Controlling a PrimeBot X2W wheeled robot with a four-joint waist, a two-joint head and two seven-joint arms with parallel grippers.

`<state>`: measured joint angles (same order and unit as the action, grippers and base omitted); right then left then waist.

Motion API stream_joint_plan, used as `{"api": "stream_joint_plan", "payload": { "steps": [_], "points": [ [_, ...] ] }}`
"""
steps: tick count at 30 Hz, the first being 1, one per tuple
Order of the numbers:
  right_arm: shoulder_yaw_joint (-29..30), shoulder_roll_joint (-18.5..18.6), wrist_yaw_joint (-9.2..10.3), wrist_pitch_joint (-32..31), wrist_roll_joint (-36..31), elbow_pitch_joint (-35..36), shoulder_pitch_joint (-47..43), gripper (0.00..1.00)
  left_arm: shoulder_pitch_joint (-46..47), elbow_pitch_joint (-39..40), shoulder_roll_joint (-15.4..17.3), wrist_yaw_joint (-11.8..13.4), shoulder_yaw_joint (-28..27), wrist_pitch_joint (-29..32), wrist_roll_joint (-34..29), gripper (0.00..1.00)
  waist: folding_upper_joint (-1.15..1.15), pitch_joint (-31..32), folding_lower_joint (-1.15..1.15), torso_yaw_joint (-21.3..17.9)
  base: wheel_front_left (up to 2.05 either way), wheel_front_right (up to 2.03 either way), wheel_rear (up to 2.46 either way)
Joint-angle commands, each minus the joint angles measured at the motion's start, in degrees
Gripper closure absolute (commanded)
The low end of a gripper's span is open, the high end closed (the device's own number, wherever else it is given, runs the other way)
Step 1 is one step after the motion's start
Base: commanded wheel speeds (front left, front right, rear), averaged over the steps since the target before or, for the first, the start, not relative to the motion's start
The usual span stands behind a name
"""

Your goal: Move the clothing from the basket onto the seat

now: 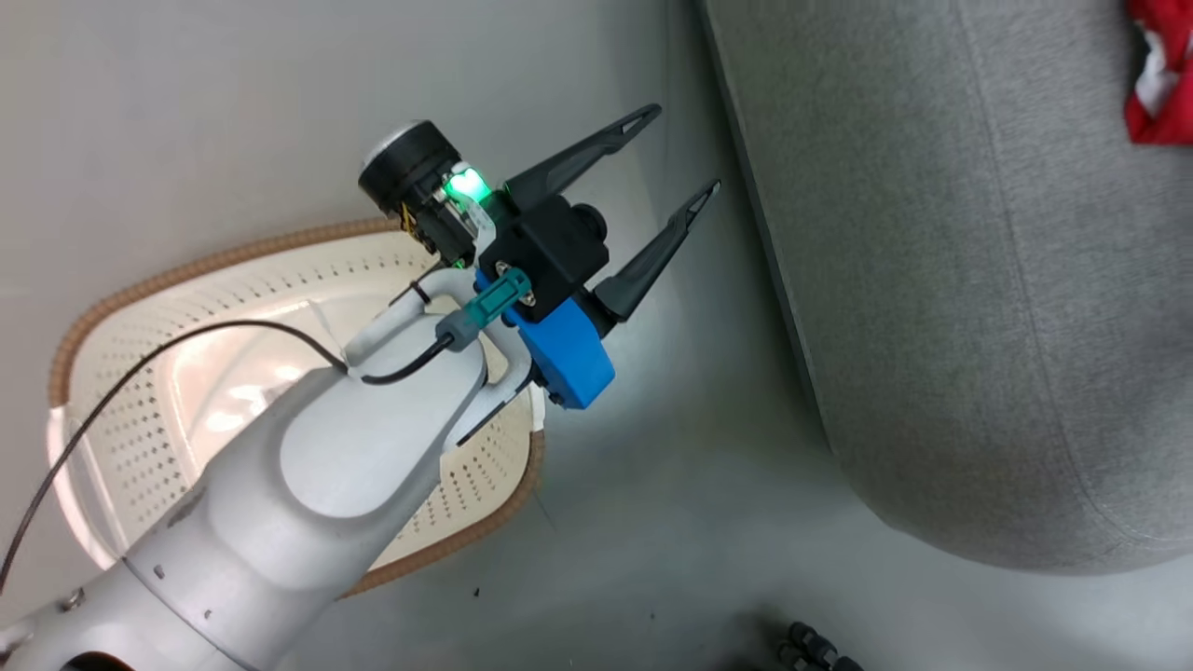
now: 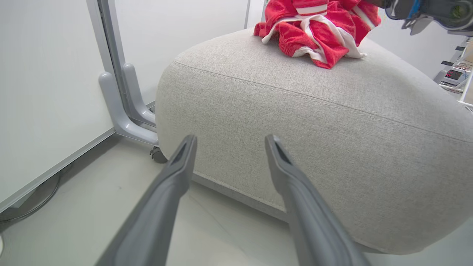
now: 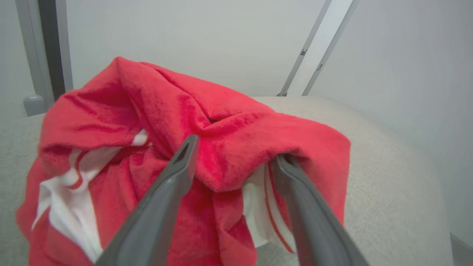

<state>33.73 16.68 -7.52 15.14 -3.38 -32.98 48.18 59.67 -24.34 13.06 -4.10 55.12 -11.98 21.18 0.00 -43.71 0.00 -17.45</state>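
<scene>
Closest in, the right gripper stands spread with the clothing bunched between its fingers and one fold draped over a fingertip. If the arm pulls back, I judge that this fold may snag and drag the red pile across the seat, whose domed grey weave falls away at rounded edges. For now the clothing lies on the seat top. Lower down, the left gripper hangs spread and empty beside the basket, whose visible part holds no garment. Beyond are a smooth pale floor, a grey post foot and plain white walls.
</scene>
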Motion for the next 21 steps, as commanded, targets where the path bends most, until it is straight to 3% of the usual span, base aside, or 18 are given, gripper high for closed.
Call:
{"api": "stream_joint_plan", "payload": {
  "steps": [1,12,21],
  "points": [
    [-0.5,-0.6,0.06,0.0,0.0,1.4,-3.5,0.0,-1.3,-0.7,-0.2,0.4,-0.3,-0.8,0.5,0.0,0.0,3.9,0.0,0.5,0.0,0.0,0.0],
    [-7.7,-2.2,0.06,0.0,2.0,12.2,-15.2,0.0,-8.8,-3.1,0.1,3.5,-6.2,-3.2,5.1,0.0,0.0,17.4,0.0,2.9,0.0,0.0,0.0],
    [-19.3,-3.1,0.06,0.0,3.5,17.1,-20.4,0.0,-18.7,2.3,1.6,7.0,-19.3,-3.3,5.8,0.0,0.0,26.5,0.0,6.9,0.0,0.0,0.0]
  ]
}}
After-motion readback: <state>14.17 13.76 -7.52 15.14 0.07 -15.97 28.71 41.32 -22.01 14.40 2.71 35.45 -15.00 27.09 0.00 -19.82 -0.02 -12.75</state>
